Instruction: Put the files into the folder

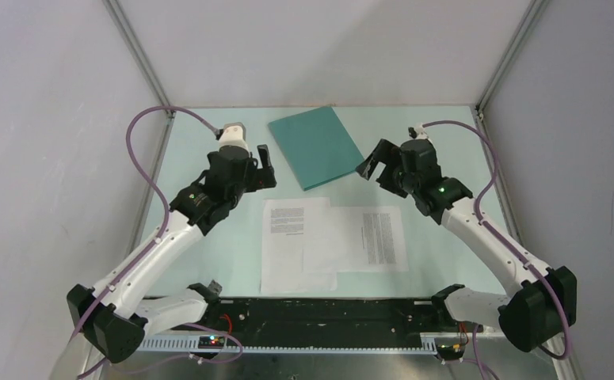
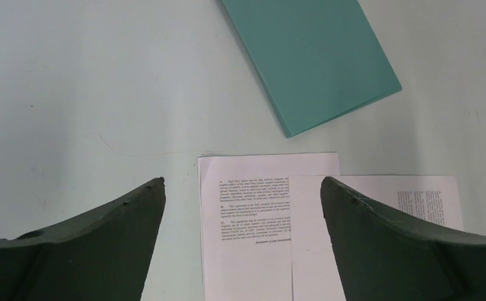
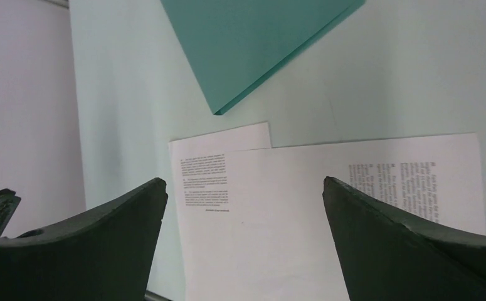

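Observation:
The teal folder [image 1: 316,146] lies shut and flat at the back middle of the table; it also shows in the left wrist view [image 2: 312,59] and the right wrist view [image 3: 253,44]. Two white printed sheets lie in front of it: one upright [image 1: 291,253] on the left, one turned sideways [image 1: 367,241] overlapping its right part. Both show in the left wrist view [image 2: 253,213], [image 2: 378,194] and the right wrist view [image 3: 209,169], [image 3: 353,188]. My left gripper [image 1: 265,166] hovers open left of the folder. My right gripper [image 1: 375,168] hovers open right of the folder. Both are empty.
The pale green table top [image 1: 208,237] is walled by grey panels on the left, back and right. A black rail [image 1: 319,317] with the arm bases runs along the near edge. Purple cables loop over both arms.

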`<state>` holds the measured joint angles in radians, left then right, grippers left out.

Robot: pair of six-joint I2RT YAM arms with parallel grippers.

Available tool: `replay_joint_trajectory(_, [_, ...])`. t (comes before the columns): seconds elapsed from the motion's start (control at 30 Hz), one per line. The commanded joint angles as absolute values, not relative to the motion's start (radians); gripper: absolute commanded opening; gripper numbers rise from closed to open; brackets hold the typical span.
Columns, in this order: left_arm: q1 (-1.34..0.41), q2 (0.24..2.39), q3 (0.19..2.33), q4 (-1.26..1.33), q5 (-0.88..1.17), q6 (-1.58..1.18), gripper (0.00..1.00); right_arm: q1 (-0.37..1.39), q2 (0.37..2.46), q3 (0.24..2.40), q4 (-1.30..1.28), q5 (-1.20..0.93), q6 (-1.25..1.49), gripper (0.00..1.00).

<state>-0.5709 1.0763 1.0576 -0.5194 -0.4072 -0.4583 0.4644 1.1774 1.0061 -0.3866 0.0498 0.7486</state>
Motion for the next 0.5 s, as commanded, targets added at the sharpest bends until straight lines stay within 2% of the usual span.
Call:
replay_joint_trajectory(0.0, [-0.564,1.058,1.106,-0.512,-0.37,-0.421,0.98,0.466,1.23,1.018,-0.283,-0.046,0.765,1.0])
replay_joint_trajectory(0.23, [-0.494,1.038,1.091,-0.556,-0.29,-0.45,0.98,0.428,1.385,1.018,-0.035,-0.205,0.898,1.0])
replay_joint_trajectory(0.4, [-0.432,1.054,1.109,-0.559,-0.207,-0.447,0.98,0.419,1.543,1.04,0.151,-0.245,0.996,1.0])
replay_joint_trajectory(0.47, [-0.414,1.064,1.121,-0.56,-0.192,-0.456,0.98,0.419,1.625,1.073,0.197,-0.267,1.036,0.97])
